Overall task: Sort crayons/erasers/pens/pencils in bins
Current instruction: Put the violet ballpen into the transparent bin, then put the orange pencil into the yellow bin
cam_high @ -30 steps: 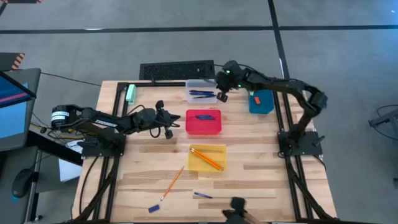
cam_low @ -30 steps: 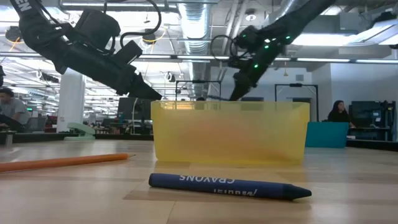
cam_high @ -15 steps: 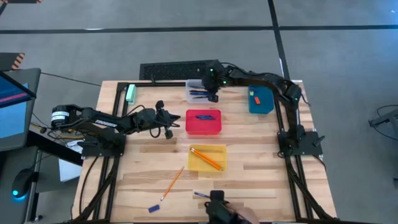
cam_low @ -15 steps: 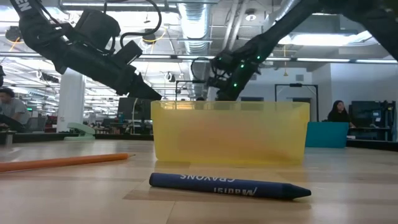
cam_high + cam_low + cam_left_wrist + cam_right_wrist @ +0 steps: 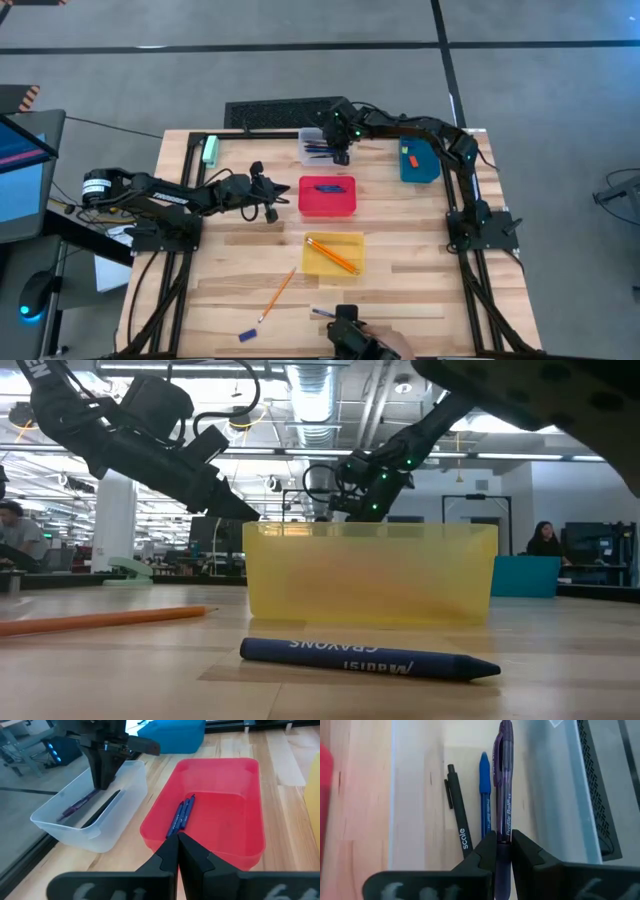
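The right gripper [image 5: 503, 851] hangs over the clear bin [image 5: 312, 137], fingers clamped on a purple pen [image 5: 503, 790] whose lower end is cut off; a black pen [image 5: 458, 812] and a blue pen [image 5: 485, 795] lie in the bin. The left gripper [image 5: 179, 851], fingers together, waits beside the red bin [image 5: 240, 795] holding three crayons [image 5: 179, 815]. On the wooden table [image 5: 420, 260], a dark object [image 5: 350, 332] at the near edge is hard to identify.
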